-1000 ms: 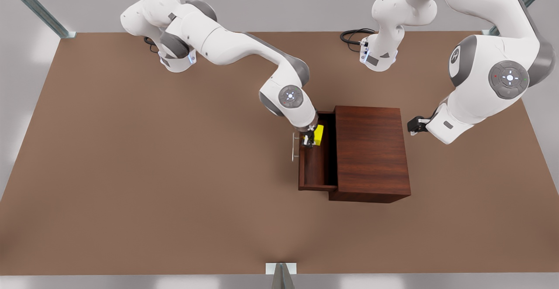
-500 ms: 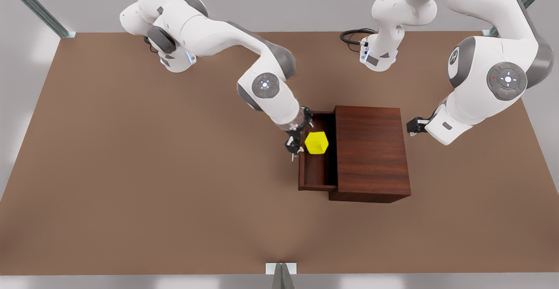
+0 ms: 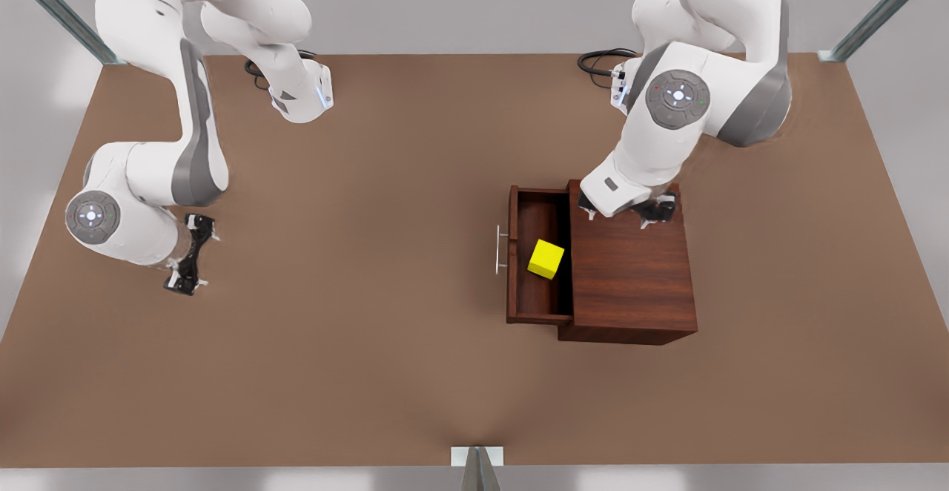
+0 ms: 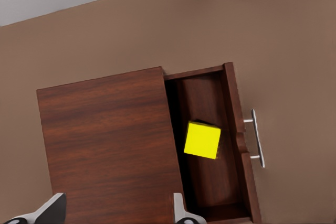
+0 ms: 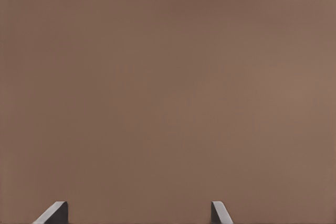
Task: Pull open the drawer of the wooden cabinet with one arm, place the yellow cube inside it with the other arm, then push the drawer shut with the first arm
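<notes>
Nearest you on the brown table (image 3: 371,372) stands the wooden cabinet (image 3: 630,268). Its drawer (image 3: 535,313) is pulled out toward the front view's left, handle (image 3: 500,249) outward, so the inside is reachable from above. The yellow cube (image 3: 546,259) rests loose in the drawer, touched by nothing. Your right claw (image 3: 187,255), fingers spread and empty, hangs over bare table far on the front view's left, clear of the drawer. Farther back, your left claw (image 3: 629,209) hovers spread over the cabinet top, probably placed to push the drawer shut next.
</notes>
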### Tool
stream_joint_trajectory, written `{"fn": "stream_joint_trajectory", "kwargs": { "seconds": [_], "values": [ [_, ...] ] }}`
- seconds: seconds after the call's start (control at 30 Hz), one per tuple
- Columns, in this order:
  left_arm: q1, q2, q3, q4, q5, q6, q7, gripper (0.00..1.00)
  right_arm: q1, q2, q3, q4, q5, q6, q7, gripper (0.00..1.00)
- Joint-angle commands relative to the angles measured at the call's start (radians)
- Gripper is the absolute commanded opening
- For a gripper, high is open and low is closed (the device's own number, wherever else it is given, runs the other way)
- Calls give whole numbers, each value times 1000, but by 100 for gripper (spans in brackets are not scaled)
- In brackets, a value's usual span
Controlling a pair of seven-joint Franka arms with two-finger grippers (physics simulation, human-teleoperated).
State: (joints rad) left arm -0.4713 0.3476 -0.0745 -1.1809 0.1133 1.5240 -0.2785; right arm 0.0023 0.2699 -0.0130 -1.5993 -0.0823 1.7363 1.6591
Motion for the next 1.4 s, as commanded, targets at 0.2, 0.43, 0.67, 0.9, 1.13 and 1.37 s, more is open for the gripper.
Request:
{"fn": "stream_joint_trajectory", "kwargs": {
  "seconds": [0.2,0.43,0.67,0.9,1.13,1.37],
  "values": [
    [-251,240,7,184,69,301,-1044,100,-16,-29,-7,-34,33,-18,-1552,100],
    [-305,291,1,167,68,390,-1133,100,28,-29,-16,1,33,-60,-1533,100],
    [-319,376,1,162,71,395,-1136,100,28,-31,-16,4,33,-84,-1516,100],
    [-337,421,4,153,86,395,-1130,100,27,-25,-18,2,33,-89,-1519,100],
    [-340,472,4,145,120,398,-1124,100,-8,-3,-21,2,33,-89,-1533,100],
    [-334,522,12,142,135,505,-996,100,-16,3,-21,2,33,-89,-1533,100]
  ]
}}
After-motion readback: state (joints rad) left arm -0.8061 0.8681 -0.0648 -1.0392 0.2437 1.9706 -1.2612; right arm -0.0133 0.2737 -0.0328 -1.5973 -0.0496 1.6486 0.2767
